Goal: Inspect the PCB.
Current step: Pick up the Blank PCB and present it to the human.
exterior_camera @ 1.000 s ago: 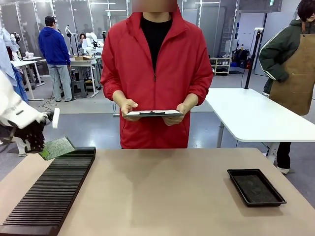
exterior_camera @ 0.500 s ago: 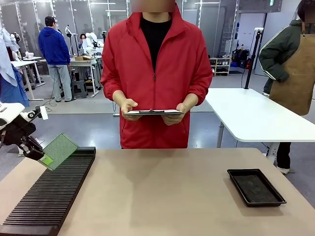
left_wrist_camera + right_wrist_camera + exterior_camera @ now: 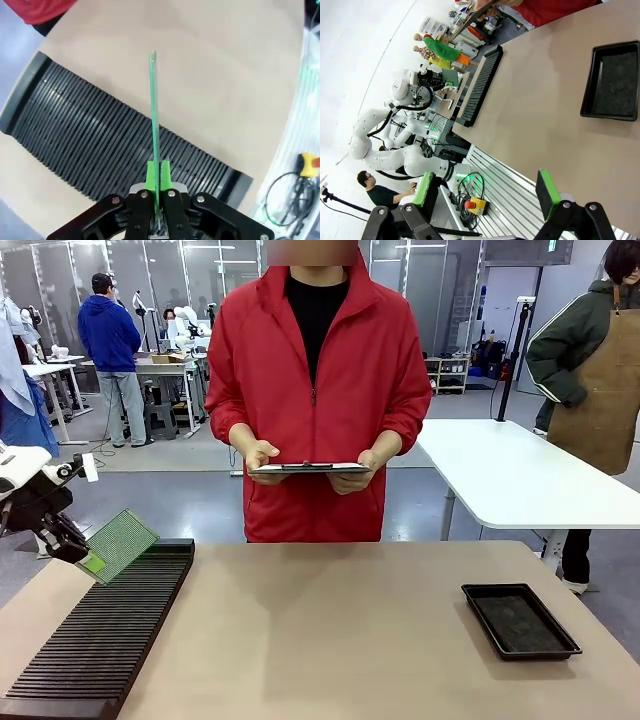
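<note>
The PCB [image 3: 123,539], a thin green board with a finely patterned face, hangs tilted above the far end of the black slotted rack [image 3: 105,635] at the table's left. My left gripper [image 3: 86,559] is shut on its lower corner. In the left wrist view the PCB [image 3: 153,110] stands edge-on between the green pads [image 3: 150,176], over the rack [image 3: 95,142]. High over the table's near edge, my right gripper [image 3: 486,194] is open with nothing between its fingers.
A person in a red jacket stands at the far side holding a grey clipboard [image 3: 311,469] in both hands. A shallow black tray [image 3: 520,620] lies at the right, also seen as the tray [image 3: 612,80] from the right wrist.
A second ago the PCB lay flatter in the left gripper. The wrist has since turned, so the board faces the camera more, tilted, and it has barely moved in the last half second.
</note>
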Action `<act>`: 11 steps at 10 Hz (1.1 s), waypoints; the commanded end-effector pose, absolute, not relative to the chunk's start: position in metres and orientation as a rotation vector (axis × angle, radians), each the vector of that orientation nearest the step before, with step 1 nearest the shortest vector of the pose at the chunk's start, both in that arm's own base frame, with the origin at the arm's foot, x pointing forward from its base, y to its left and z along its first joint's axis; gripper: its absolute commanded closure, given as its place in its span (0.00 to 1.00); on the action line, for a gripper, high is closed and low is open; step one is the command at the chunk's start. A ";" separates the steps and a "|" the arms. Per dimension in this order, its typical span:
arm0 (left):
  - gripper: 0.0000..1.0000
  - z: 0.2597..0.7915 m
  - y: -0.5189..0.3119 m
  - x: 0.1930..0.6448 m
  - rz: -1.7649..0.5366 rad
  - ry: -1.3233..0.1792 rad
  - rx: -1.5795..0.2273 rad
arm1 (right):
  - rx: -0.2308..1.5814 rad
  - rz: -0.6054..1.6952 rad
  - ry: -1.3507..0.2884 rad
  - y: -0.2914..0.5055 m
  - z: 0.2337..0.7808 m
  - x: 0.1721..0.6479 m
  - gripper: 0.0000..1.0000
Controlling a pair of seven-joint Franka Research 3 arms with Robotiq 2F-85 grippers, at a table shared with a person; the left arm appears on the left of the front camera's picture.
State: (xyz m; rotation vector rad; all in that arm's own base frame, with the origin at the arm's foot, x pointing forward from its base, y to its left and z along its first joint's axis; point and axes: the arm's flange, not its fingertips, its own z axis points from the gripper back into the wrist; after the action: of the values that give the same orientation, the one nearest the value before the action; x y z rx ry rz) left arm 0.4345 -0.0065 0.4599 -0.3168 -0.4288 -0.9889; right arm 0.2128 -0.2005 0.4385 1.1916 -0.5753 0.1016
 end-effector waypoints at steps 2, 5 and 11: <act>0.97 0.475 0.029 0.479 -0.697 -0.450 -0.905 | 1.199 0.110 -0.591 -0.201 0.441 0.213 0.00; 0.97 0.448 0.040 0.541 -0.243 -0.230 -1.432 | 1.199 0.110 -0.591 -0.201 0.441 0.213 0.00; 0.97 0.408 -0.029 0.595 0.133 0.004 -1.630 | 1.199 0.110 -0.591 -0.201 0.441 0.213 0.00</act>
State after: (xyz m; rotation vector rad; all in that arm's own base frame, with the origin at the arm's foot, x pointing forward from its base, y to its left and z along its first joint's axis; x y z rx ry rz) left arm 0.5933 -0.0221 0.4020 -1.6542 0.0497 0.0370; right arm 0.2129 -0.2003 0.4387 1.1911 -0.5749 0.1021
